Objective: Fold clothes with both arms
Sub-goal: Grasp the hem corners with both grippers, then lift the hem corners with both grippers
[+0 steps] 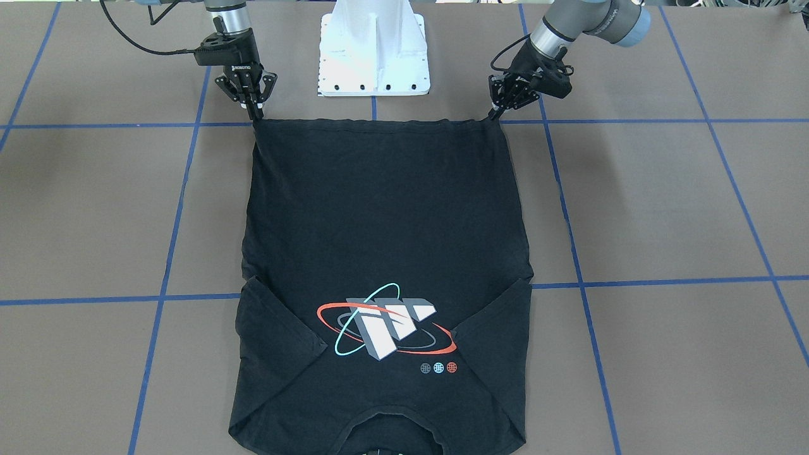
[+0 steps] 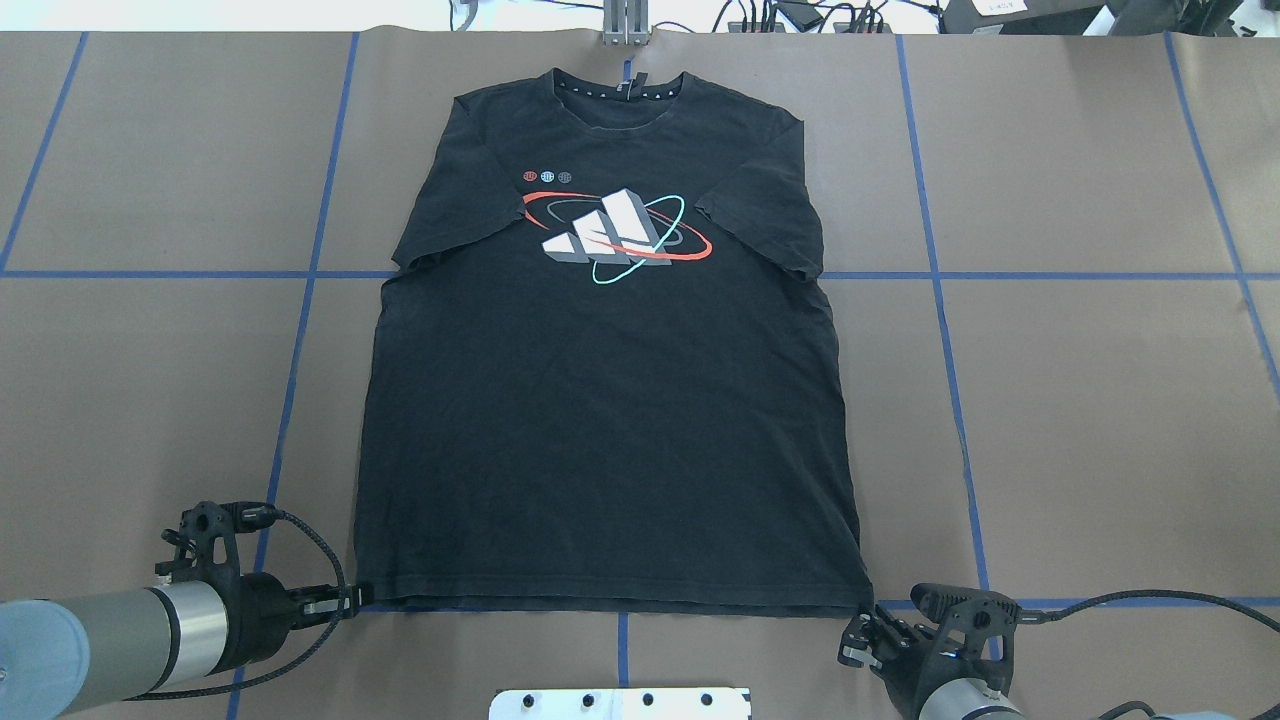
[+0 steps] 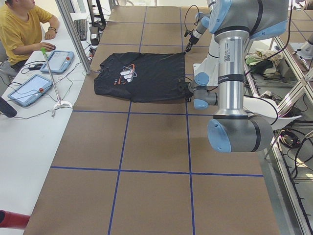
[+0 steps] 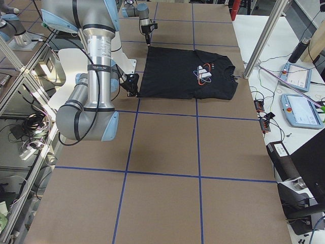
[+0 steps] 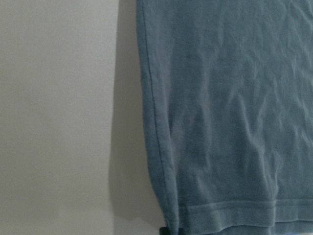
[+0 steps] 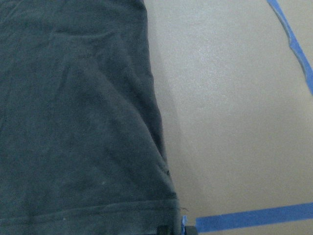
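As graphic (image 2: 615, 235) faces up | T-shirt (image 2: 600, 420) flat; sleeves (image 2: 450, 215) seemingly folded inward

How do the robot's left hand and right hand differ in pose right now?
Both hands reach in tilted by about the same amount. Left pinches the T-shirt at the hem corner on the robot's left, right is still closing on the other. Only the left is shut on the hem.

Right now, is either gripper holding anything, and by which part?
Only the left gripper holds the black T-shirt, by one bottom hem corner; the right gripper is still closing on the other. The rest lies flat on the table.
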Action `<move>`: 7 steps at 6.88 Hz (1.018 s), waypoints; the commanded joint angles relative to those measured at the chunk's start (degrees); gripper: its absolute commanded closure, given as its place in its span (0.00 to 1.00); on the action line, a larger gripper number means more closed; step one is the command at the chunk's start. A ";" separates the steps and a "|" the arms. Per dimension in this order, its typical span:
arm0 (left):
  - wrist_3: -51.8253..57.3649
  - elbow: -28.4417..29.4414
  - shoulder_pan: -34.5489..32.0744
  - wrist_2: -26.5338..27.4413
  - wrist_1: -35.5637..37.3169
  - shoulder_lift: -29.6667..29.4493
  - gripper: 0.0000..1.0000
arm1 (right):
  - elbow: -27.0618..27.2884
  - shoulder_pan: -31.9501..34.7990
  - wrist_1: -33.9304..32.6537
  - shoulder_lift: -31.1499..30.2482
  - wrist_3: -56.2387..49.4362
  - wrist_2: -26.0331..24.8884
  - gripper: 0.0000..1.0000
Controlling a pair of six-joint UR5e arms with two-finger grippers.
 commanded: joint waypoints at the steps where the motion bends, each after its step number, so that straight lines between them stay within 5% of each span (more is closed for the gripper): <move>1: 0.00 -0.20 0.00 0.07 0.00 0.03 1.00 | 0.02 0.14 0.00 0.00 0.03 0.00 1.00; 4: 0.09 -2.91 -0.09 -0.54 0.35 0.38 1.00 | 3.25 1.62 0.00 -0.34 -0.67 0.96 1.00; 7: 0.62 -14.05 -1.49 -12.20 0.44 5.54 1.00 | 18.25 3.66 -0.35 -6.12 -8.19 16.47 1.00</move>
